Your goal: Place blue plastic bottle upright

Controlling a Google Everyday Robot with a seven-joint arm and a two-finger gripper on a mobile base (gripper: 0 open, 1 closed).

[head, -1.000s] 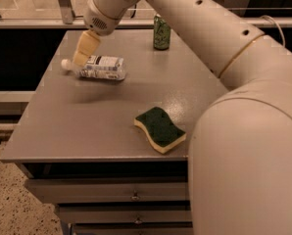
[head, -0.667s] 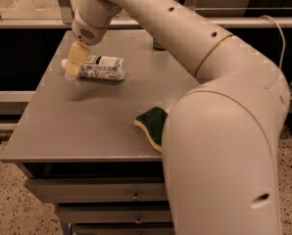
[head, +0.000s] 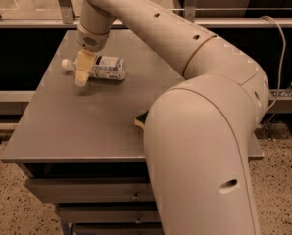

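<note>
Presently, the blue plastic bottle [head: 107, 67] is found lying on its side at the surface's [head: 87, 121] far left, long axis crosswise, cap leftward in view. The pincer [head: 82, 75] is positioned at its neck end; whether apart or clamped cannot be told.

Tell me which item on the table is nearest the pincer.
The blue plastic bottle, lying sideways at the pincer; the sponge sits well apart, near the front.
</note>
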